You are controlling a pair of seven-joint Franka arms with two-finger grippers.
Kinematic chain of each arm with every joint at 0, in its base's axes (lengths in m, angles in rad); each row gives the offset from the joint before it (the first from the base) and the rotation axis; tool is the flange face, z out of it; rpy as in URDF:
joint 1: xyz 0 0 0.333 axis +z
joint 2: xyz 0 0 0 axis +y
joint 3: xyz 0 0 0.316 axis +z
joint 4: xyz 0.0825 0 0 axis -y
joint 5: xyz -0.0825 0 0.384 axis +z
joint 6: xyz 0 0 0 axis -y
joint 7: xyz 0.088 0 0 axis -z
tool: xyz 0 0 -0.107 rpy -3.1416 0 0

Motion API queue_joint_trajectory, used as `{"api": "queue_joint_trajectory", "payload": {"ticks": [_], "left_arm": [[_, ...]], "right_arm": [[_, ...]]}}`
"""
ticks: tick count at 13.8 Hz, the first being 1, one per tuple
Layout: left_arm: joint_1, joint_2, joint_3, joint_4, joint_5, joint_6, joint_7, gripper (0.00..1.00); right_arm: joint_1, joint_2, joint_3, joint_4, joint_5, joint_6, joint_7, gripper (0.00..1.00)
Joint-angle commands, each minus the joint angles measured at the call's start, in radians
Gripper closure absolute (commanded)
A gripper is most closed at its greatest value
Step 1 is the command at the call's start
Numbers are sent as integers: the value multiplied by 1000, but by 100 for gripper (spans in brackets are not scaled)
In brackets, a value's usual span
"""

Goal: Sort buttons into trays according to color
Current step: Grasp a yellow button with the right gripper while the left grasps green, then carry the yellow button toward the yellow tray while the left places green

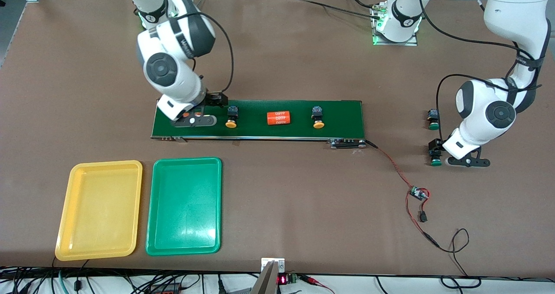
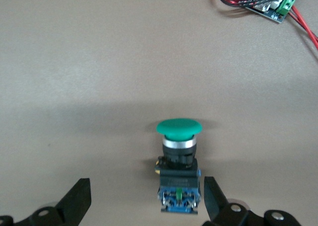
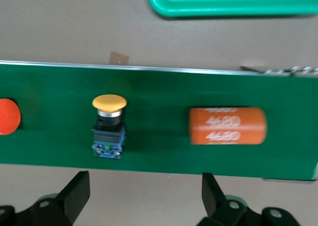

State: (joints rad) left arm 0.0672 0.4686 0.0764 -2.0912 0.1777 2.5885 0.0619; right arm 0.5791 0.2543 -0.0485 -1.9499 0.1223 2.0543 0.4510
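Observation:
Two yellow-capped buttons point(image 1: 231, 117) point(image 1: 318, 118) lie on the dark-green belt point(image 1: 342, 112). Two green-capped buttons point(image 1: 432, 119) point(image 1: 435, 155) lie on the table past the belt's end, toward the left arm's end. My left gripper point(image 1: 441, 147) point(image 2: 146, 198) is open around the nearer green button point(image 2: 179, 161), whose blue body sits close to one finger point(image 2: 214, 198). My right gripper point(image 1: 217, 99) point(image 3: 145, 192) hangs open over the belt, by a yellow button point(image 3: 108, 126). The yellow tray point(image 1: 99, 209) and green tray point(image 1: 184, 206) lie near the front camera.
An orange "4680" cylinder point(image 1: 278, 118) lies on the belt between the yellow buttons. Another cylinder point(image 3: 227, 125) lies under the right hand. A small circuit board point(image 1: 418, 193) point(image 2: 263, 0) with red and black wires lies on the table near the left gripper.

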Motion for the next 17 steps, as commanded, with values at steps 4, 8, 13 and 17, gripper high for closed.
{"api": "queue_joint_trajectory", "payload": {"ticks": [4,8,13,17], "left_arm": [[3,18,-18,-13,-58,33,12,24],[2,32,-26,-32,-151,29,10,57],[2,-52,-67,-9,-158,-147,6,76],[2,-136,-196,69,-271,-445,3,76]], "right_arm": [[-5,-4,33,-98,-24,118,113,0],[2,34,33,-116,-23,185,173,0],[2,66,33,-124,-23,211,175,0],[4,97,33,-124,-21,225,170,2]]}}
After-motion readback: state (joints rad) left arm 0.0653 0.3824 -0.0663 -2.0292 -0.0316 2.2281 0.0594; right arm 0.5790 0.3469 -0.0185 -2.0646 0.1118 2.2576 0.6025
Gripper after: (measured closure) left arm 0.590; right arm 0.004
